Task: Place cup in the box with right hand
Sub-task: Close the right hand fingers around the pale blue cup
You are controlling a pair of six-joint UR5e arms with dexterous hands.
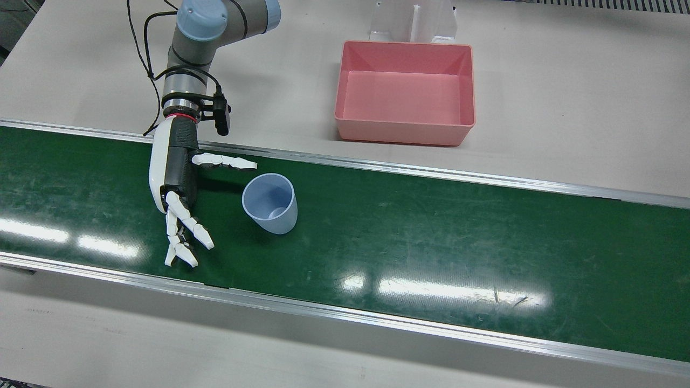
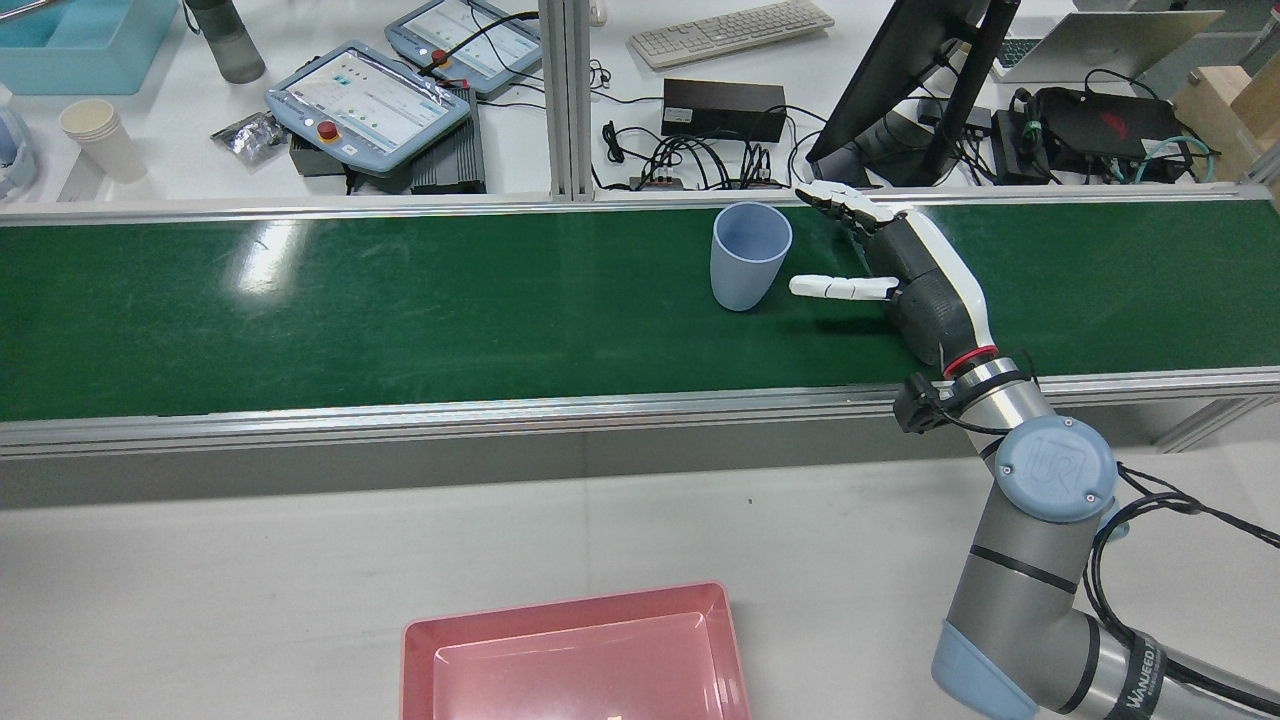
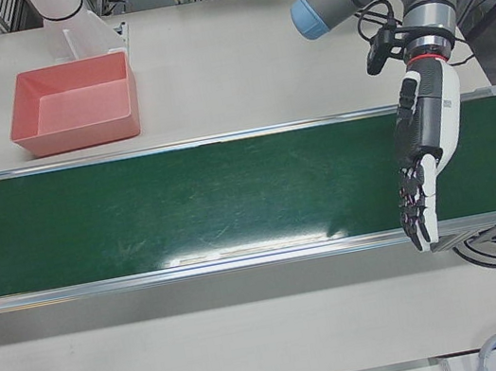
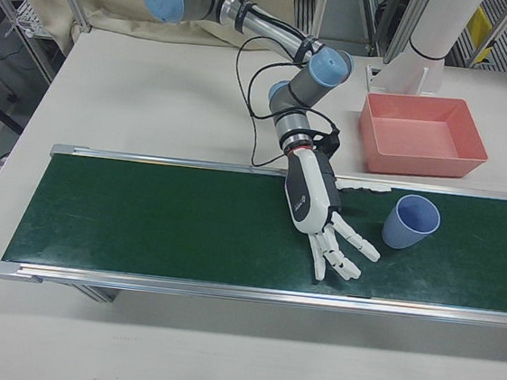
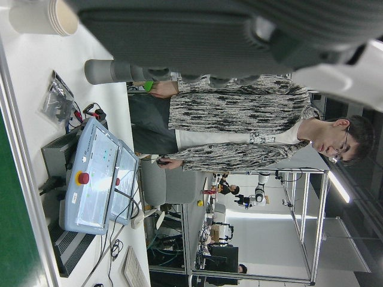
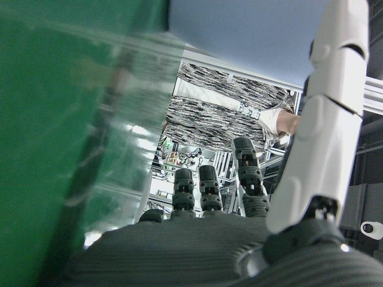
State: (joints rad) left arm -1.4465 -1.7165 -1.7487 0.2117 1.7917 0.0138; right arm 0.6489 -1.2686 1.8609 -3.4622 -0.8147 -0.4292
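A pale blue cup point(image 1: 269, 203) stands upright on the green belt; it also shows in the rear view point(image 2: 748, 255) and the right-front view point(image 4: 411, 222). My right hand point(image 1: 180, 188) is open just beside it, a small gap away, with the thumb reaching toward the cup's rim and the fingers spread toward the belt's front edge. The hand also shows in the rear view point(image 2: 900, 265) and the right-front view point(image 4: 319, 211). The pink box point(image 1: 401, 132) sits empty on the table behind the belt. My left hand point(image 3: 425, 154) hangs open and empty over the belt's other end.
The green conveyor belt point(image 1: 431, 231) has metal rails along both edges. A white pedestal point(image 1: 412, 21) stands right behind the box. Beyond the belt in the rear view are teach pendants point(image 2: 370, 95), a monitor stand point(image 2: 900, 90) and stacked paper cups point(image 2: 100, 140).
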